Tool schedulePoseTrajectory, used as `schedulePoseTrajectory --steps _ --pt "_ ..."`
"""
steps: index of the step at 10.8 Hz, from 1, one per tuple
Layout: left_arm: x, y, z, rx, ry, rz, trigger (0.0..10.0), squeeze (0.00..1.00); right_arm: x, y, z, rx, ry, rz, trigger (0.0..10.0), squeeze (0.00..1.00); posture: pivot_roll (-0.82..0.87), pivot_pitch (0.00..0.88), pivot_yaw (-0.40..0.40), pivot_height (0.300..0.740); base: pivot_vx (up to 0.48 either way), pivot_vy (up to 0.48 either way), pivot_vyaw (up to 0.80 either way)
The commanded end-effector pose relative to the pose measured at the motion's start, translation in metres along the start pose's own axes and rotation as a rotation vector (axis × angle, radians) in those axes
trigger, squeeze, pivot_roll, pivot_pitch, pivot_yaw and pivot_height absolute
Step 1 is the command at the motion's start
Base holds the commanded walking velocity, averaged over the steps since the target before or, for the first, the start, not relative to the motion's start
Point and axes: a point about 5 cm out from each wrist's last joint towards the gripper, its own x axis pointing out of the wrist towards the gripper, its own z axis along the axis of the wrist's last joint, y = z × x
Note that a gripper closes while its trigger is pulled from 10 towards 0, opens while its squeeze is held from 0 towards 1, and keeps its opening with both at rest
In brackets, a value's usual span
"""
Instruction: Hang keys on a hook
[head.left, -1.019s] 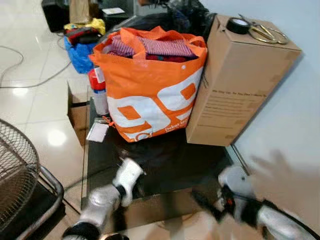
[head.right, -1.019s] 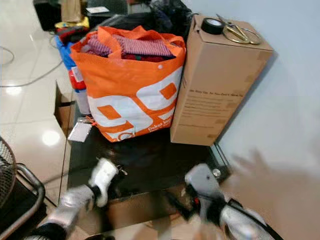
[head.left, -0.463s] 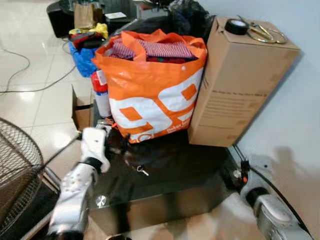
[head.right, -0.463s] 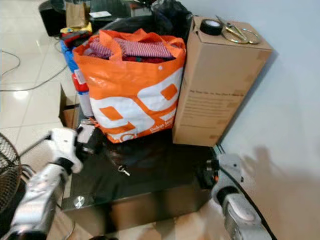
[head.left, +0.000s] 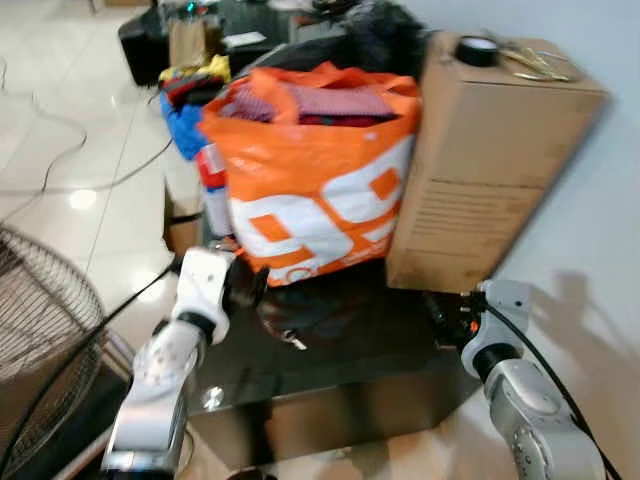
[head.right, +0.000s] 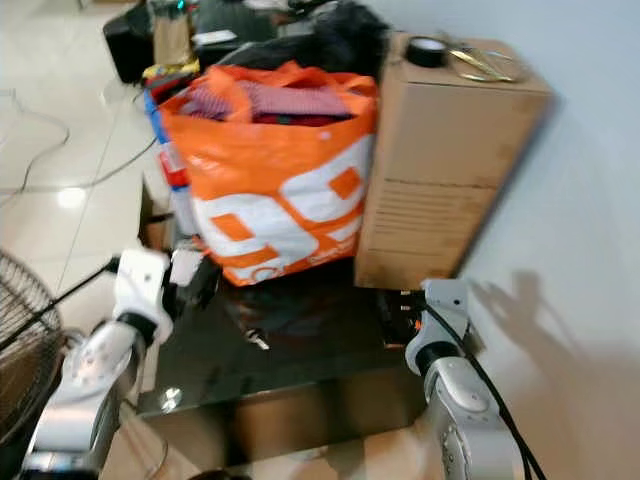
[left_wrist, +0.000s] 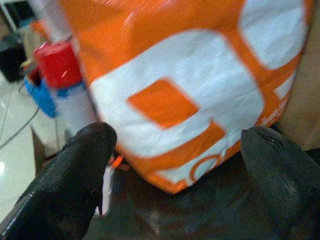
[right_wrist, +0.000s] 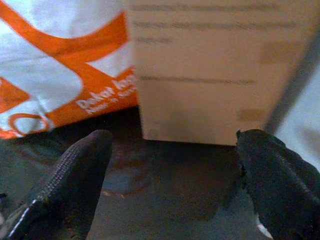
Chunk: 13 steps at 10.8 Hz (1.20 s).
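A small set of keys (head.left: 293, 341) lies on the dark glass table (head.left: 350, 350), in front of the orange bag (head.left: 315, 180). My left gripper (head.left: 246, 286) hovers at the table's left edge, just left of the keys, and it is open. In the left wrist view its fingers (left_wrist: 75, 170) spread wide toward the bag (left_wrist: 175, 90). My right gripper (head.left: 446, 316) is open at the table's right side, below the cardboard box (head.left: 490, 170). In the right wrist view the right gripper (right_wrist: 175, 150) faces the box's lower corner (right_wrist: 210, 75).
A tape roll (head.left: 475, 50) and scissors (head.left: 530, 62) lie on top of the box. A red-capped bottle (head.left: 212, 185) and a white tag stand left of the bag. A wire fan (head.left: 40, 320) and floor cables are at the left. A white wall is at the right.
The left arm has risen from the table's front edge to its left side. The right gripper has moved in toward the box. The camera has shifted slightly.
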Motion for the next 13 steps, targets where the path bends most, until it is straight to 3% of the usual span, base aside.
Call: schedulePoseTrajectory --steps 1,3,6,10,13 --pt "0.003 -0.003 0.000 0.006 0.017 -0.018 10.0 0.00 0.002 -0.001 0.006 -0.031 -0.035 -0.005 10.0 0.00 -0.08 0.000 0.061 0.740 0.000 -0.371 0.00" --pt "0.005 -0.003 -0.001 0.010 0.023 -0.025 10.0 0.00 0.002 0.005 0.007 -0.059 -0.054 0.050 10.0 0.00 -0.09 0.000 0.072 0.740 0.000 -0.379 0.80" --pt "0.000 0.000 -0.001 0.015 0.010 -0.013 10.0 0.00 0.003 0.008 0.003 -0.107 -0.021 0.125 10.0 0.00 -0.05 0.000 0.040 0.740 0.000 0.000 0.00" --pt "-0.011 0.003 -0.005 -0.018 0.011 0.045 10.0 0.00 0.007 0.013 0.002 -0.074 -0.001 0.185 10.0 0.00 -0.01 0.000 -0.018 0.740 0.000 0.000 0.00" --pt "-0.012 0.003 -0.004 -0.015 0.005 0.043 10.0 0.00 0.009 0.011 0.002 -0.066 -0.013 0.161 10.0 0.00 0.01 0.000 -0.022 0.740 0.000 0.379 0.00"
